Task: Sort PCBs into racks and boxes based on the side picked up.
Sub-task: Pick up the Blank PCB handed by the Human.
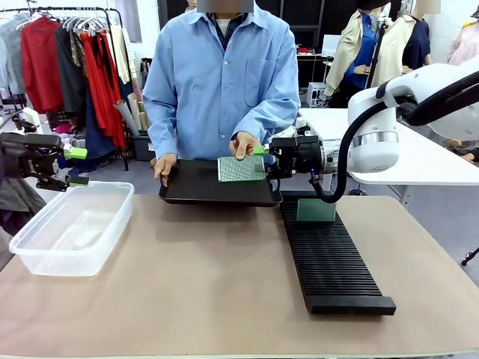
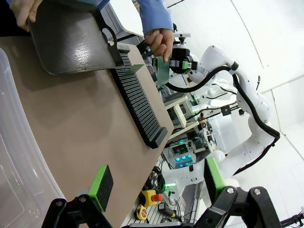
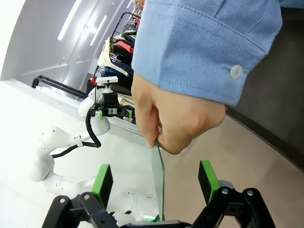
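**Circuit board offered to the right gripper across the table**

A person in a blue shirt stands at the far side of the tan table [image 1: 224,299]. One hand [image 1: 243,143] pinches the upper edge of a thin green rectangular circuit board [image 1: 241,169], dotted face toward the camera, and holds it upright over a flat smooth black tray [image 1: 202,187]. The person's other hand [image 1: 165,166] grips the tray at its opposite end. The right gripper [image 1: 263,163] reaches in sideways at the free edge of the board. In the right wrist view its green pads [image 3: 102,183] stand apart, one on either face of the board, which is seen edge-on between them. A gap shows on both sides, so neither pad presses on it. A second green board [image 1: 316,210] stands upright in a slot at the far end of the long narrow black ribbed rack [image 1: 333,262], which lies on the table with that end near the tray's corner. The left gripper [image 1: 75,166] hovers above the far rim of the clear plastic rectangular tub [image 1: 71,228], its fingers [image 2: 101,186] spread wide apart
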Action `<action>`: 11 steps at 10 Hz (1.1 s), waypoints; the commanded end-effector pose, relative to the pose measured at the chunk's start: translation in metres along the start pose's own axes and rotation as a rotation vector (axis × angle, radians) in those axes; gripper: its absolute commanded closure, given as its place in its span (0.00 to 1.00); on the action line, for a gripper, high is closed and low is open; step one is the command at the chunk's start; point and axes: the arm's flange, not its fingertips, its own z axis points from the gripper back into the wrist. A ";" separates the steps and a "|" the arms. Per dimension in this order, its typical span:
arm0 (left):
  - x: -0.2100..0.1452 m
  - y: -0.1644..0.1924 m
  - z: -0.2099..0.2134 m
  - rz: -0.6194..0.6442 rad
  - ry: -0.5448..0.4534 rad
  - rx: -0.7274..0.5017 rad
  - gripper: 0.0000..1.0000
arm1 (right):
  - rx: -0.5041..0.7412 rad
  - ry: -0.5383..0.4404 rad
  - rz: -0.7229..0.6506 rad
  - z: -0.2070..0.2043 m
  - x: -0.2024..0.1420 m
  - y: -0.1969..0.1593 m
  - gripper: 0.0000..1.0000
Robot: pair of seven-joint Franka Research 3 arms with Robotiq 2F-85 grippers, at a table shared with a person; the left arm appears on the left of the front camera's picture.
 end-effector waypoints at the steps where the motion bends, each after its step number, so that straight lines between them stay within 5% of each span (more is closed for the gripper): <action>1: 0.000 -0.001 0.001 0.000 -0.002 0.000 0.00 | 0.020 -0.023 0.025 -0.004 0.003 -0.002 0.44; 4: 0.000 -0.001 0.001 0.000 -0.002 0.000 0.00 | 0.015 -0.015 0.019 -0.002 0.002 -0.002 1.00; 11: 0.000 -0.001 0.001 0.000 -0.002 0.000 0.00 | -0.014 0.018 -0.028 -0.007 0.003 -0.007 1.00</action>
